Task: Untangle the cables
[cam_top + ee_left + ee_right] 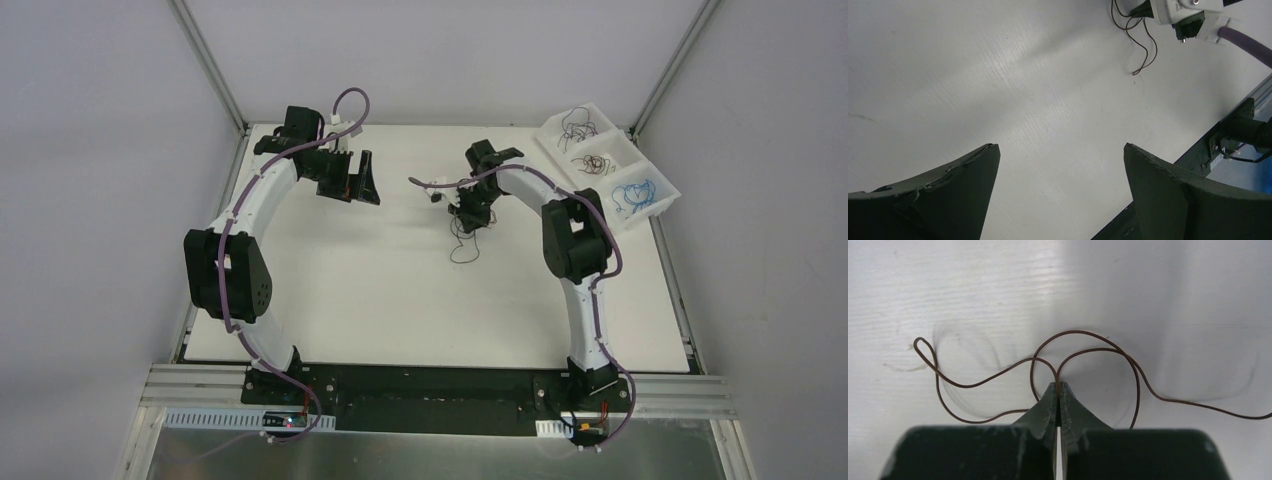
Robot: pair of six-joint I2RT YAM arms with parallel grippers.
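My right gripper (pixel 1058 386) is shut on a thin dark brown cable (pixel 1088 335) and holds it above the white table. The cable loops out to both sides of the tips. In the top view the right gripper (pixel 468 212) is at the table's middle back, with the brown cable (pixel 462 246) hanging below it. The same cable (pixel 1140 47) shows at the top of the left wrist view. My left gripper (pixel 362 182) is open and empty over the back left of the table; its fingertips (pixel 988 155) stand wide apart. A bright blue cable (pixel 636 195) lies in the tray.
A white three-compartment tray (pixel 668 190) sits at the back right corner. Its two far compartments hold dark cables (pixel 580 122), the near one the blue cable. Metal frame posts rise at both back corners. A black rail (pixel 420 385) runs along the near edge.
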